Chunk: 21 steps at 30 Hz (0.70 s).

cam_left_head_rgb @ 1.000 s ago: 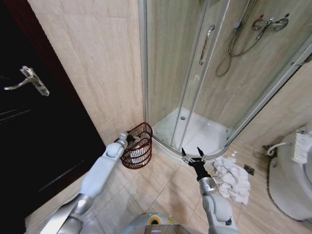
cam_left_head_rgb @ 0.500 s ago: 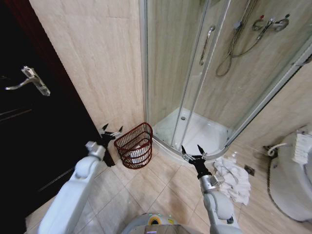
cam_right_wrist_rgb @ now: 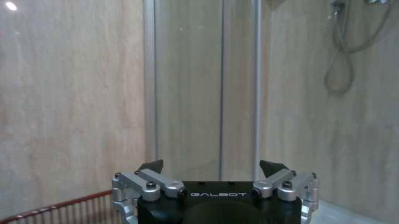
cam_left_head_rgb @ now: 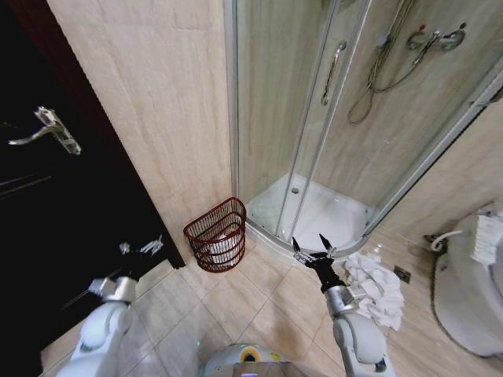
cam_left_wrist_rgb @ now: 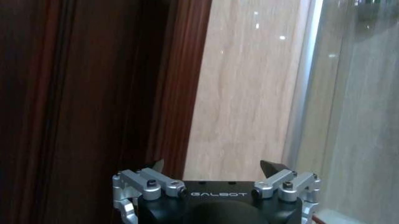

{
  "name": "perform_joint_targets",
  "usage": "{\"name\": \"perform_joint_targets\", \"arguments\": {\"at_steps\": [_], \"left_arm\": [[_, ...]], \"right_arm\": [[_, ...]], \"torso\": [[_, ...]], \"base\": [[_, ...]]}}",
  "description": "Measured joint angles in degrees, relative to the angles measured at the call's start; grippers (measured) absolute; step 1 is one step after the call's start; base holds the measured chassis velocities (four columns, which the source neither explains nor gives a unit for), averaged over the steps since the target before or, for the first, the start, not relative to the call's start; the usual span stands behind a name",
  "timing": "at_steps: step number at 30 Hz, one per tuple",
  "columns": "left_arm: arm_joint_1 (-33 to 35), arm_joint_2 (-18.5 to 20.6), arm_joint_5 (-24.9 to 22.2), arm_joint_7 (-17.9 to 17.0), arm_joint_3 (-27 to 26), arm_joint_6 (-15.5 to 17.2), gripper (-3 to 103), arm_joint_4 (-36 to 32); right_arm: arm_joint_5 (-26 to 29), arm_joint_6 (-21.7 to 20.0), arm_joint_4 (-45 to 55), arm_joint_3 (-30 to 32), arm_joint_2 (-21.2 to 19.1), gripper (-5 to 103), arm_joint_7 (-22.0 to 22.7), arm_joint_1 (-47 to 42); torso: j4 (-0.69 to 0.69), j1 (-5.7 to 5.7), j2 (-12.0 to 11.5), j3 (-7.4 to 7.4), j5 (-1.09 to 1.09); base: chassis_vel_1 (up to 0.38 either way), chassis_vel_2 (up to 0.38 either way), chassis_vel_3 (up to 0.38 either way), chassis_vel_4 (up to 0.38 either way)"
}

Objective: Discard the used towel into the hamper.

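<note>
the hamper [cam_left_head_rgb: 216, 236] sits on the floor by the shower corner, white cloth inside. the left tool [cam_left_head_rgb: 141, 247] hangs open and empty beside the dark door, apart from it. the right tool [cam_left_head_rgb: 313, 253] is spread open, empty, near a white towel [cam_left_head_rgb: 377, 289] on the floor

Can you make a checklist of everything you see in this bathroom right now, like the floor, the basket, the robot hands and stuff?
Surface: beige tiled floor.
Job's things: hamper stands upright by the wall beside the shower, something white inside it.
Clutter: white towels heaped on the floor near the toilet.
Grippers: left gripper raised by the dark door, fingers open, empty; right gripper raised before the shower tray, fingers open, empty.
Cables: shower hose hanging on the wall.
Surroundings: glass shower cabin.
</note>
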Motion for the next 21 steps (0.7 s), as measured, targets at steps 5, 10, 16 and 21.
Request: {"name": "perform_joint_targets", "arguments": {"at_steps": [5,10,16,21], "left_arm": [[-1.0,0.0,0.4,-0.2,2.1,-0.3,100,0.8],[-2.6,-0.4,1.2,-0.4,3.3,0.1,100,0.5],[-3.3,-0.5,1.6,-0.6,4.4,0.2,100,0.4],[-3.6,-0.6,2.2,-0.7,5.0,0.4,100,0.0]], "right_arm": [[-4.3,0.8,1.3,-0.9,0.3,100,2.5,-0.8],[-6.6,1.2,1.5,-1.5,0.3,100,4.5,-1.3],[-7.0,1.2,1.6,-1.5,0.3,100,5.3,-1.7],[-6.9,2.2,1.0,-1.3,0.4,100,5.4,-1.9]], "torso": [[-0.03,0.01,0.0,0.00,0.01],[-0.01,0.01,0.0,0.01,0.01],[-0.01,0.01,0.0,0.01,0.01],[-0.01,0.01,0.0,0.01,0.01]], "base": [[0.000,0.000,0.000,0.000],[0.000,0.000,0.000,0.000],[0.000,0.000,0.000,0.000],[0.000,0.000,0.000,0.000]]}}
